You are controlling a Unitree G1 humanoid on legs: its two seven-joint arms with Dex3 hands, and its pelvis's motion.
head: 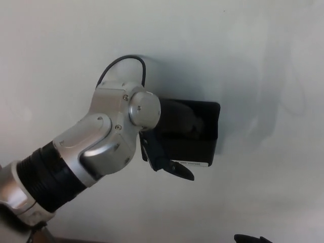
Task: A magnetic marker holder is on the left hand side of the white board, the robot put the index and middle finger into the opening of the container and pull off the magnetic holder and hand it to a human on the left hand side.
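The black magnetic marker holder (206, 139) sticks to the whiteboard (263, 61), its opening facing up. My left hand (177, 124) comes in from the lower left, and its two fingers (195, 124) reach down into the holder's opening. The thumb (174, 168) lies outside, across the lower front wall and over part of the white label (201, 164). The hand is open around the holder's front wall. Only a black tip of my right hand (250, 238) shows at the bottom edge.
The silver wrist joint (114, 139) and black forearm cover the board to the holder's left. A black cable (126, 59) loops above the wrist. A dark strip of floor or frame shows at the bottom left corner.
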